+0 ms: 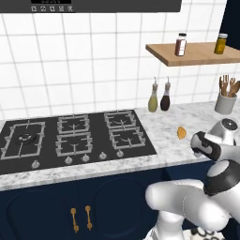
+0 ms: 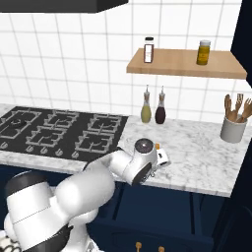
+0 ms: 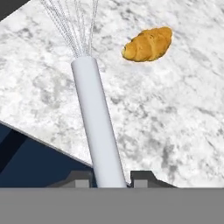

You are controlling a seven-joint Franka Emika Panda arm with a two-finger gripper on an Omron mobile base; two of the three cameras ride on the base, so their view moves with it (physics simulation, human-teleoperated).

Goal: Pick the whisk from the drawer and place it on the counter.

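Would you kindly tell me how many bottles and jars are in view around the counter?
4: an olive-green bottle and a dark bottle side by side on the counter against the wall; a red-labelled jar and a yellow jar on the wooden shelf.

tool (image 3: 111, 180) clamps whisk (image 3: 94, 118) handle | over counter (image 3: 183, 122) | croissant (image 3: 147, 44) near wires

The whisk (image 3: 94, 127) runs forward from between the fingers of the hand (image 3: 110, 180) over the counter (image 3: 175, 122) edge; a croissant (image 3: 148, 44) lies on the counter ahead, to the right of the wire head
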